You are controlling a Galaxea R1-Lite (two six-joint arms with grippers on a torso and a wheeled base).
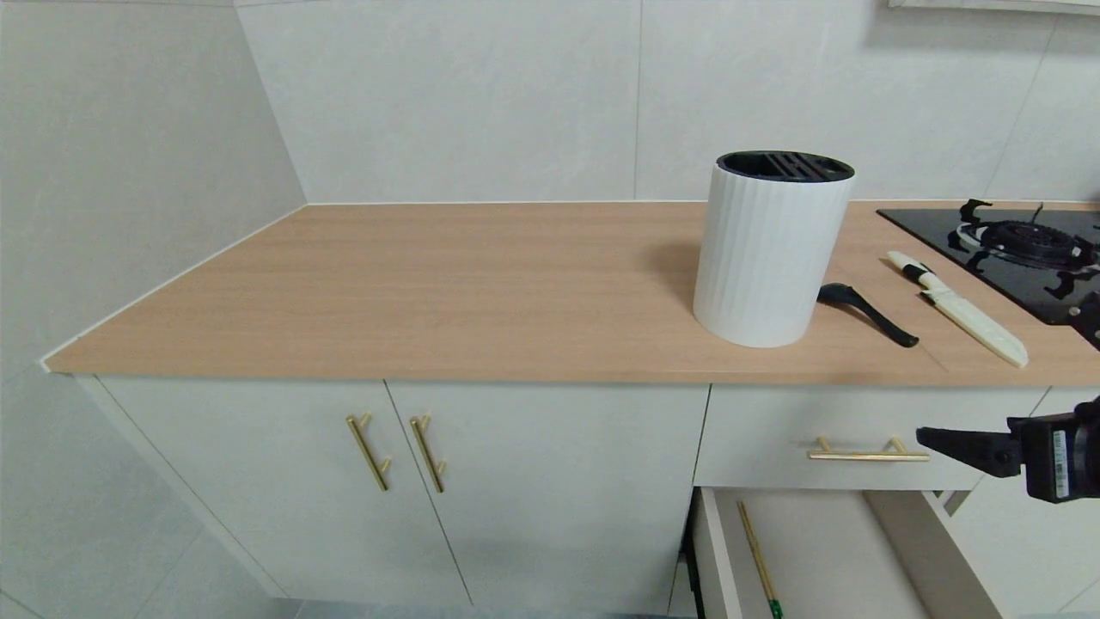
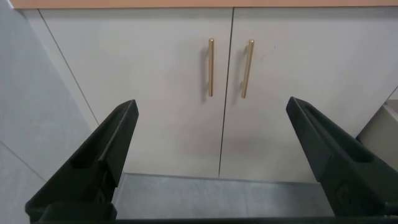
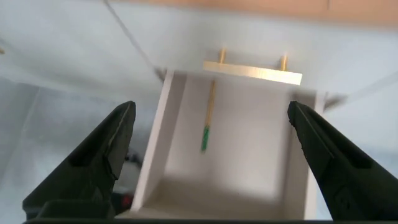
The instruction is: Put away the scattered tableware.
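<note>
Loose on the wooden countertop [image 1: 430, 292], right of the tall white slotted holder [image 1: 765, 258], lie a pale knife [image 1: 954, 305] and a black spoon [image 1: 864, 311] just beside the holder's base. The open drawer [image 1: 825, 550] below has a green-tipped chopstick [image 1: 758, 554] in it. My right gripper [image 3: 210, 111] hangs over that drawer, jaws wide apart and holding nothing, and the left gripper [image 2: 211, 104], equally wide and empty, faces the cupboard doors [image 2: 155, 93]. I'd lift the right arm to the counter, set the jaws across the knife's handle rather than its blade, and close low so it can't skid.
</note>
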